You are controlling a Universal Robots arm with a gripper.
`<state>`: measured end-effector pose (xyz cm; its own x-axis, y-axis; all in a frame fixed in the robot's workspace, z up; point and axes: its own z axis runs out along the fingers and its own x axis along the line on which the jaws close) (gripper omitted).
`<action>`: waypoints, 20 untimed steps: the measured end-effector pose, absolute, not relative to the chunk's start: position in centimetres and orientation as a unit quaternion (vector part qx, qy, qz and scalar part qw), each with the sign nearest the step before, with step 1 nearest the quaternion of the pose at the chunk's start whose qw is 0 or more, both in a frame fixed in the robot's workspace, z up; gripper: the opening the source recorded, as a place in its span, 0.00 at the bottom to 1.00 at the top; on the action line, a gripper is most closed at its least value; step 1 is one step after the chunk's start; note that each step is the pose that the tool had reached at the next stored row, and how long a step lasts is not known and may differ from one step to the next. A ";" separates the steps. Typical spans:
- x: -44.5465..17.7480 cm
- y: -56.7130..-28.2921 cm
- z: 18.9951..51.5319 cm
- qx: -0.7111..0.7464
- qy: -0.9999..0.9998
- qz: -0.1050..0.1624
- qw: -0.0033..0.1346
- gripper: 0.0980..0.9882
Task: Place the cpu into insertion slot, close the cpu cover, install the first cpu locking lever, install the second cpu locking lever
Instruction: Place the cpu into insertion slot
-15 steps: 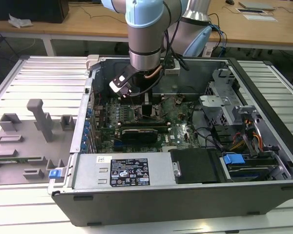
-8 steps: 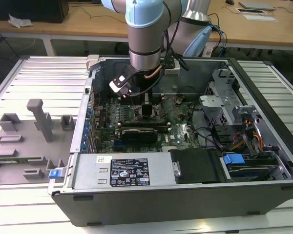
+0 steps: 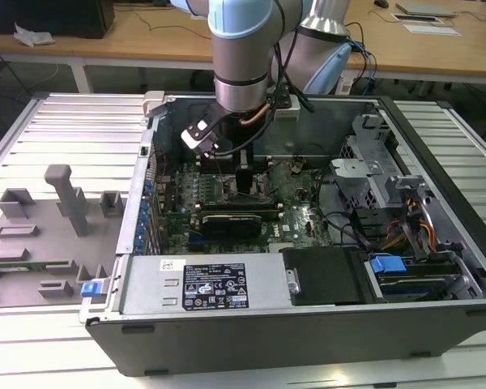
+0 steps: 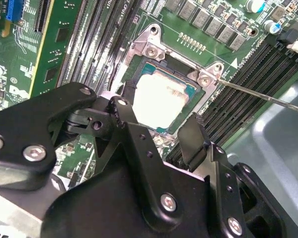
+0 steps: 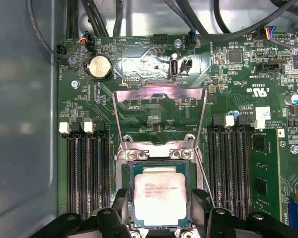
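Fingers apart and empty, one on each side of the cpu, just clear of its edges. Silver top up, flat in the insertion slot on the green board. Raised off the slot, standing open: the cpu cover. Thin lever rod loose beside the slot. Arm low inside the open computer case on the table.

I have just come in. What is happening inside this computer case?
The robot arm's gripper hangs directly over the cpu, which lies flat in the insertion slot on the green motherboard. The cpu cover stands raised, not yet closed over it.
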<state>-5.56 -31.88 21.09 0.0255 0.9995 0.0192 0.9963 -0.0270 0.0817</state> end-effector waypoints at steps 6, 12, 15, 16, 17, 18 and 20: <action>-5.6 -31.9 21.2 0.716 0.697 0.035 0.023 0.15; -5.6 -31.9 21.2 0.716 0.697 0.035 0.023 0.01; -5.6 -31.9 21.2 0.716 0.697 0.032 0.025 0.01; -5.6 -31.9 21.3 0.716 0.697 0.032 0.026 0.01; -5.6 -31.9 21.4 0.716 0.697 0.031 0.026 0.01; -5.6 -31.9 21.8 0.716 0.697 0.031 0.027 0.01; -5.6 -31.9 22.6 0.715 0.698 0.031 0.027 0.01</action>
<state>-5.56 -31.88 22.62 0.0242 0.9997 0.0079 0.9963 -0.0248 0.0819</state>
